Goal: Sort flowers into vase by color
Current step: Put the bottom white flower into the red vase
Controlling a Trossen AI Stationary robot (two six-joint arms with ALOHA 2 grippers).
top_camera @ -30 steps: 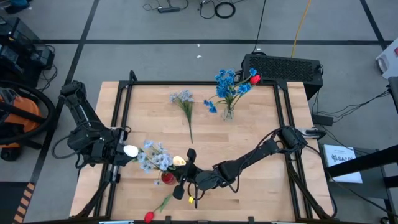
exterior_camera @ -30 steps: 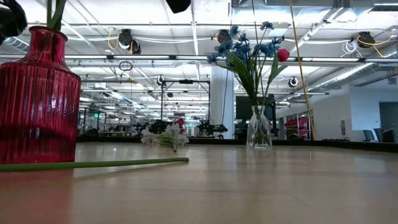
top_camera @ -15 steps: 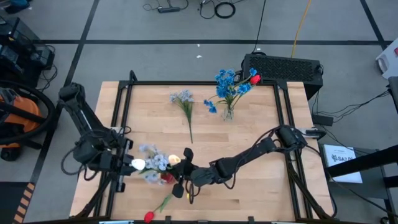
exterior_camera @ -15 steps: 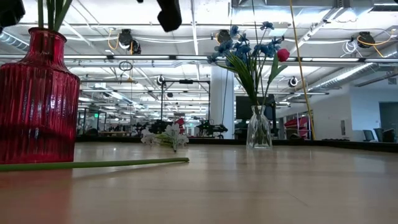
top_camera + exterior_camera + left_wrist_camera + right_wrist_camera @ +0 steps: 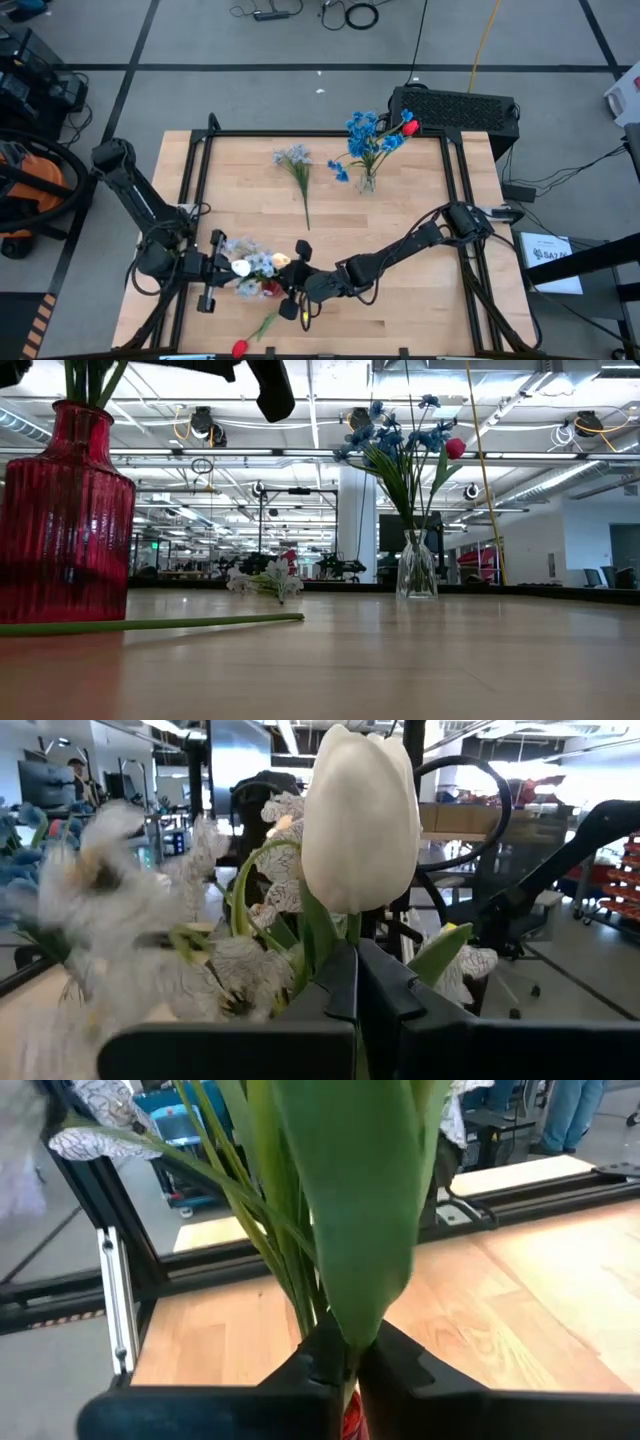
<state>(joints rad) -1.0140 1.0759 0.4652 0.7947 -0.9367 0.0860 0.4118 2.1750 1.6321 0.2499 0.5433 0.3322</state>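
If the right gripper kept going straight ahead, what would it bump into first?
Probably the green stems rising from the red vase: the right gripper already seems shut on a stem, with pale flowers just beyond.

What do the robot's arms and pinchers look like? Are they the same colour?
Yes, both match. The left arm and right arm are black, made of slim jointed sections with rounded elbows. The left gripper and right gripper each end in two chunky, matte black fingers with angled tips. No stickers or markings can be made out.
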